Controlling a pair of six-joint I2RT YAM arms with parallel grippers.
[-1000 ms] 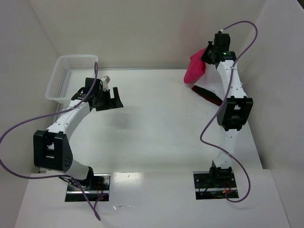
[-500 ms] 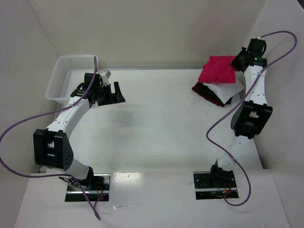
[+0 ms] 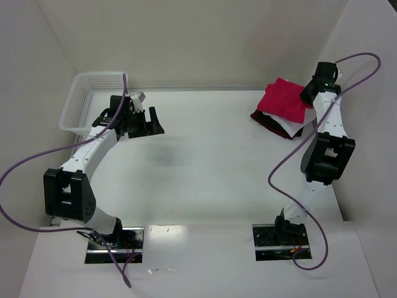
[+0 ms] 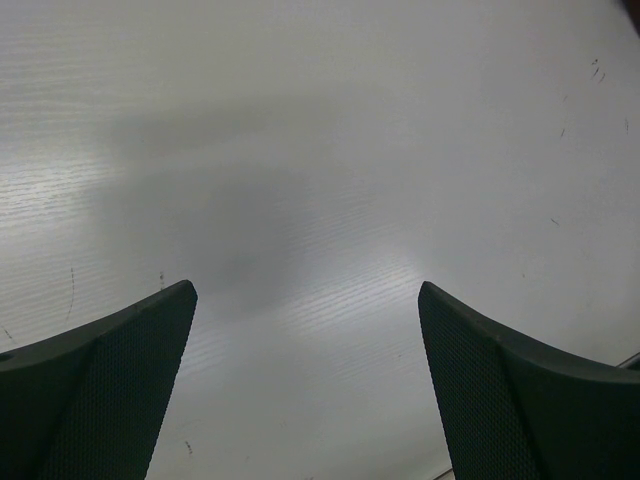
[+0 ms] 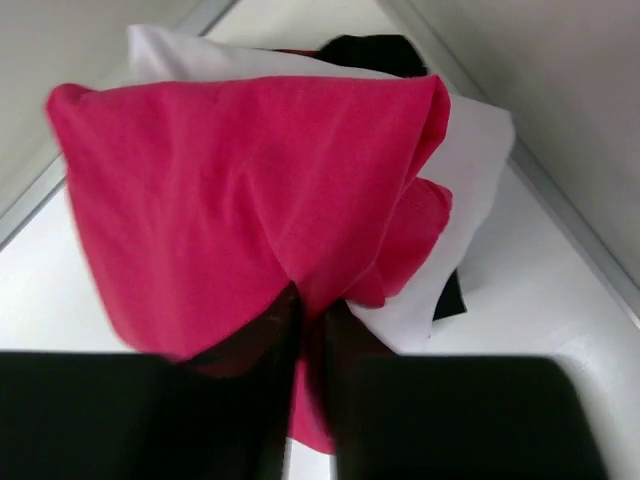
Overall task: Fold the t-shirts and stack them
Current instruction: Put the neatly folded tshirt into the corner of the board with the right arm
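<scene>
A folded crimson red t-shirt [image 3: 282,98] lies on top of a white t-shirt [image 3: 296,123] and a dark maroon-black t-shirt [image 3: 267,119], stacked at the table's far right corner. My right gripper [image 3: 308,94] is at the stack's right edge. In the right wrist view its jaws [image 5: 313,305] stand nearly together, pinching a fold of the red t-shirt [image 5: 250,190]; the white t-shirt [image 5: 472,165] and the dark t-shirt [image 5: 365,45] show beneath. My left gripper [image 3: 151,123] hovers over bare table at far left, open [image 4: 305,292] with nothing between its fingers.
A white mesh basket [image 3: 80,102] stands at the far left corner, just behind the left arm. White walls close in the table at the back and on both sides. The stack sits close to the right wall.
The right arm has swung right and lowered the red t-shirt from hanging in the air onto the white and dark shirts. The left arm has barely moved.
</scene>
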